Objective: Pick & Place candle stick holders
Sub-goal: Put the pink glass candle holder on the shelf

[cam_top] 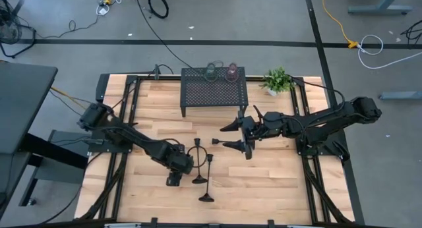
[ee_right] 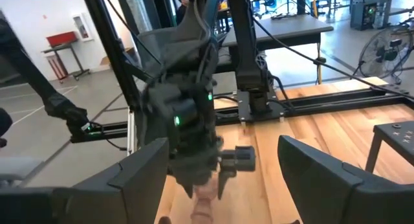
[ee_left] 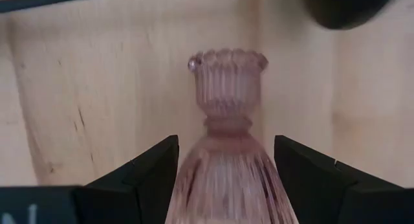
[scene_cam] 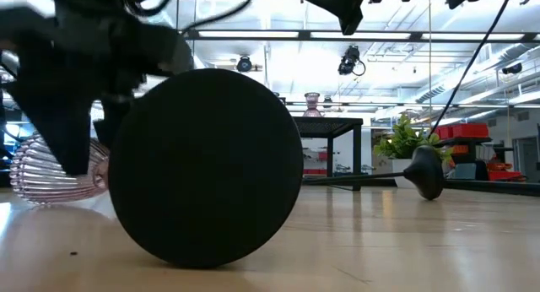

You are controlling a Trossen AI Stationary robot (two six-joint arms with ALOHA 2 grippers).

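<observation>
A pink ribbed glass candle stick holder [ee_left: 226, 120] lies on its side on the wooden table [cam_top: 277, 182]. My left gripper [ee_left: 226, 143] comes down over it, open, with a finger on either side of its wide lower part. From above, my left gripper [cam_top: 175, 177] hides the glass. Three black candle stick holders [cam_top: 206, 167] lie on the table just right of it; one round base [scene_cam: 207, 165] faces the low camera. Two glass holders [cam_top: 221, 72] stand on the black mesh rack [cam_top: 214, 93]. My right gripper [cam_top: 239, 136] hovers open above the table's middle.
A small green plant [cam_top: 277, 80] stands at the far right next to the rack. Black frame rails [cam_top: 132, 116] run along the table's left and right sides. Bare wood lies at the near right.
</observation>
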